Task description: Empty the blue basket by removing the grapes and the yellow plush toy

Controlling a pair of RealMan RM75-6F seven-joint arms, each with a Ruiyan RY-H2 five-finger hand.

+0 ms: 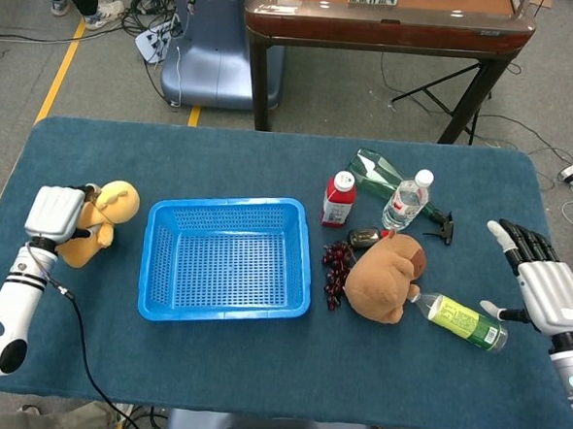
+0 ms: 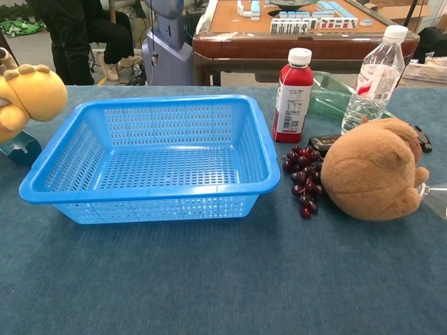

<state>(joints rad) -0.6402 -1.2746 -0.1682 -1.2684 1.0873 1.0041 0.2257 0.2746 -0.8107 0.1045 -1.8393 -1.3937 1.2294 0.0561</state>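
The blue basket (image 1: 223, 303) (image 2: 147, 192) stands left of the table's middle with nothing inside. My left hand (image 1: 55, 212) grips the yellow plush toy (image 1: 99, 223) (image 2: 29, 96) left of the basket, low over the cloth. The dark grapes (image 1: 337, 266) (image 2: 303, 181) lie on the table right of the basket, against a brown plush toy (image 1: 385, 277) (image 2: 374, 169). My right hand (image 1: 543, 283) hovers at the table's right edge, fingers spread, holding nothing.
A white-capped red bottle (image 1: 338, 198) (image 2: 293, 95), a clear water bottle (image 1: 404, 200) (image 2: 370, 80) and a green glass bottle (image 1: 381, 174) stand or lie behind the grapes. A green-labelled bottle (image 1: 460, 320) lies by the brown toy. A teal box (image 2: 19, 146) sits at far left.
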